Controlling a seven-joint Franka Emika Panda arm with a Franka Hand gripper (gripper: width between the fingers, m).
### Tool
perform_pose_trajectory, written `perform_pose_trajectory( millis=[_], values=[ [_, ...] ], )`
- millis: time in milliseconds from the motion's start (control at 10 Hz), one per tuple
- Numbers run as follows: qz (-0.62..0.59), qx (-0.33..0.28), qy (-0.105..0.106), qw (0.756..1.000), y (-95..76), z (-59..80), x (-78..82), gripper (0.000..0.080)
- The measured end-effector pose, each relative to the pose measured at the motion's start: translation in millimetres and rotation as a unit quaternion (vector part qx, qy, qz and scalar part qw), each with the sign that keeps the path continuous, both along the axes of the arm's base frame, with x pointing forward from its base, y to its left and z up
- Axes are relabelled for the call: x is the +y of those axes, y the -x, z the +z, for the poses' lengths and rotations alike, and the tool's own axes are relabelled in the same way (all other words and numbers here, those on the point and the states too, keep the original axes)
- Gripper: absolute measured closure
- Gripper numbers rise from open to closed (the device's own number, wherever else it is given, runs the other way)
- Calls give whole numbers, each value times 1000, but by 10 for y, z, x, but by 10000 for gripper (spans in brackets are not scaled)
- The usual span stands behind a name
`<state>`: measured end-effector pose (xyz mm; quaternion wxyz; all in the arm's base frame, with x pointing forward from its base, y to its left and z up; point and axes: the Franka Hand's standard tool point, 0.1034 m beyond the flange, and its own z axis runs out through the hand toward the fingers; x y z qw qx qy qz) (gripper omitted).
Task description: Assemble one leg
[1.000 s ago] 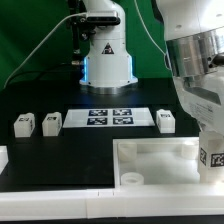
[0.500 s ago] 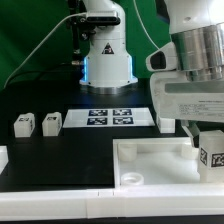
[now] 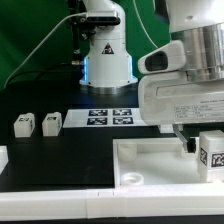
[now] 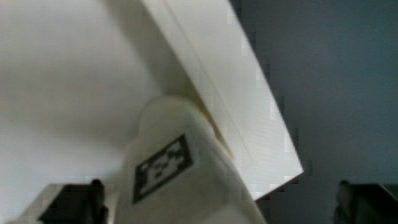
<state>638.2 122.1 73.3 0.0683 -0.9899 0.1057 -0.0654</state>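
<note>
The arm's big white housing blocks a lot in the exterior view: the right end of the marker board (image 3: 108,118) disappears behind it, and whatever sits on the desk (image 3: 60,150) past that end of the board can only partly be seen. The gripper (image 3: 186,143) is mostly tucked under that housing, but its jaws stand open. A leg (image 3: 211,153) beside the gripper is cut by the picture's edge. The tabletop (image 3: 150,160) runs off the frame too. Wrist view is pretty blurry; the same leg (image 4: 173,160) fills it, tag smeared, with two dark fingertips (image 4: 75,203) clipped at the edge.
</note>
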Motion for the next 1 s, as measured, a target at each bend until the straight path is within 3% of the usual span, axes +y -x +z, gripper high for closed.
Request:
perform_pose_trajectory(
  millis=[100, 200, 300, 400, 500, 600, 800, 1000],
  values=[
    [52, -7, 12, 999, -6, 2, -6, 151],
    [48, -6, 10, 999, -4, -4, -8, 151],
    [20, -3, 6, 1000, -3, -5, -4, 277],
    [22, -3, 7, 1000, -3, -5, -6, 277],
    [-18, 2, -1, 1000, 0, -8, 1, 415],
    [-81, 10, -7, 997, 2, -21, -52, 487],
    [-169, 21, -20, 985, 4, -30, -79, 490],
    [-306, 37, -41, 951, 0, -38, -114, 490]
  ],
)
